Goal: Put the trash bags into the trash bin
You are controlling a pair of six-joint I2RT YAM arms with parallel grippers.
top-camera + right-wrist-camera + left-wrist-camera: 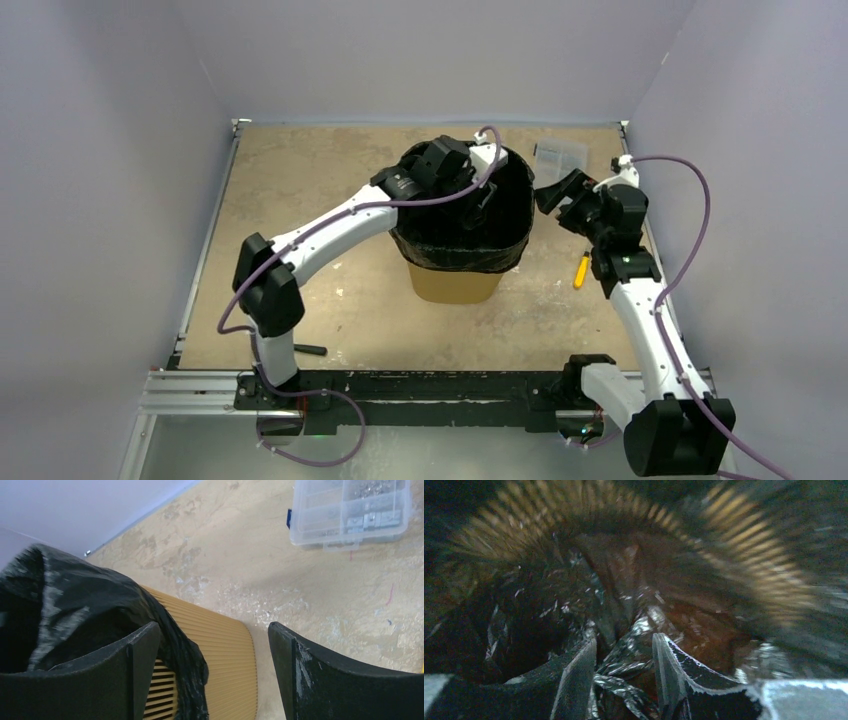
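The orange-yellow trash bin (pixel 455 285) stands mid-table, lined with the glossy black trash bag (pixel 462 250), whose edge is folded over the rim. My left gripper (pixel 482 200) reaches down inside the bin. In the left wrist view its jaws (pixel 624 655) stand apart, with crumpled bag film (pixel 636 630) bunched loosely between the fingers and the bin's mesh wall (pixel 744 535) glowing through behind. My right gripper (pixel 552 195) hovers open just outside the bin's right side. In its own view the gripper (pixel 215 635) frames the bin wall (pixel 220 650) and the draped bag (pixel 75 595), holding nothing.
A small clear plastic box (pixel 562 155) with small parts sits at the back right, also seen as the clear box (pixel 350 510) from the right wrist. A yellow object (pixel 579 270) lies by the right arm. A dark stick (pixel 308 350) lies near the left arm's base.
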